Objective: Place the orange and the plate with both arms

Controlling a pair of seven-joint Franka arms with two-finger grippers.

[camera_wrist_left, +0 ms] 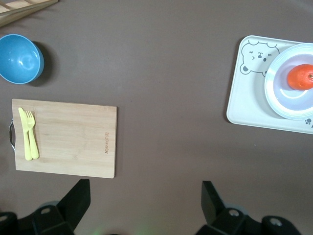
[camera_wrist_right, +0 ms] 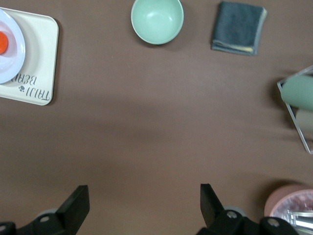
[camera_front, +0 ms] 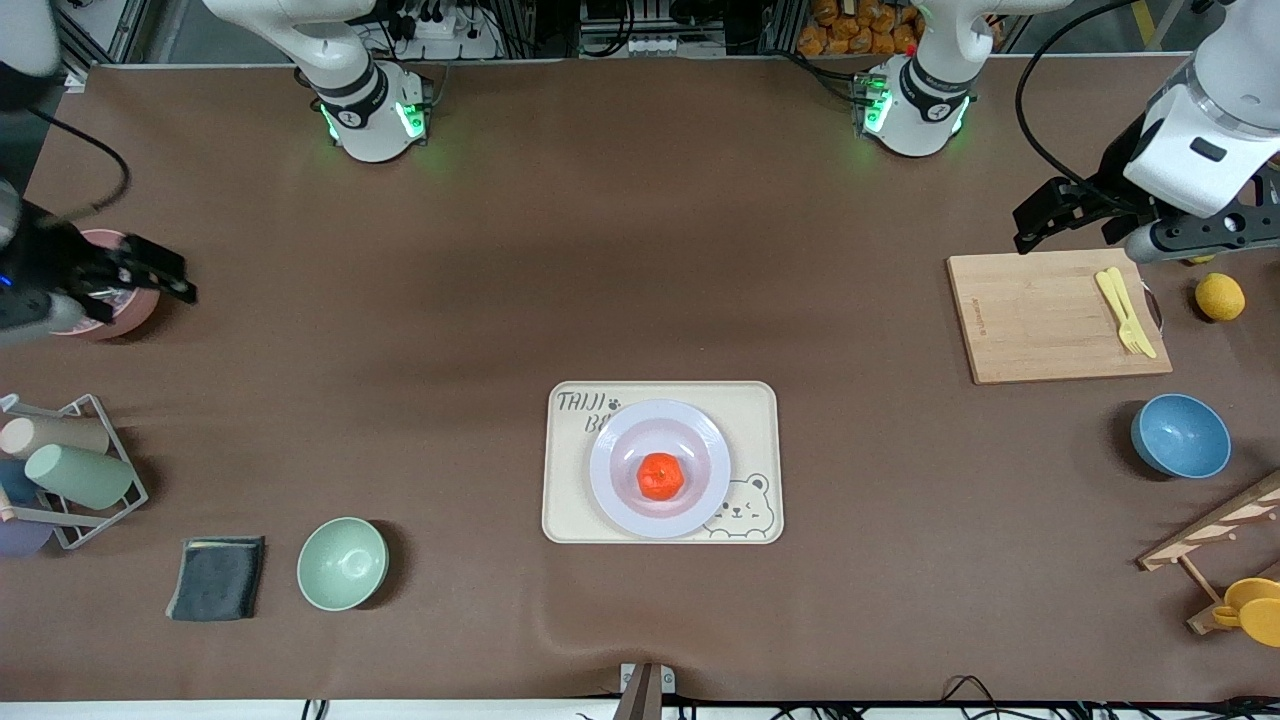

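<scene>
The orange [camera_front: 660, 476] lies in the middle of the pale lavender plate [camera_front: 607, 470], which sits on the cream bear tray [camera_front: 570, 500] at the table's middle. My left gripper [camera_front: 1035, 222] is open and empty, up over the table beside the cutting board. My right gripper [camera_front: 175, 278] is open and empty, up by the pink bowl at the right arm's end. The left wrist view shows the orange [camera_wrist_left: 300, 77], plate [camera_wrist_left: 279, 98] and its open gripper [camera_wrist_left: 145, 196]. The right wrist view shows the orange [camera_wrist_right: 2, 42], plate [camera_wrist_right: 14, 54] and its open gripper [camera_wrist_right: 144, 200].
A wooden cutting board [camera_front: 1040, 315] with yellow cutlery [camera_front: 1125, 310], a lemon [camera_front: 1220, 296], a blue bowl [camera_front: 1180, 435] and a wooden rack [camera_front: 1215, 540] are at the left arm's end. A pink bowl [camera_front: 125, 315], cup rack [camera_front: 70, 470], grey cloth [camera_front: 217, 577] and green bowl [camera_front: 342, 563] are at the right arm's end.
</scene>
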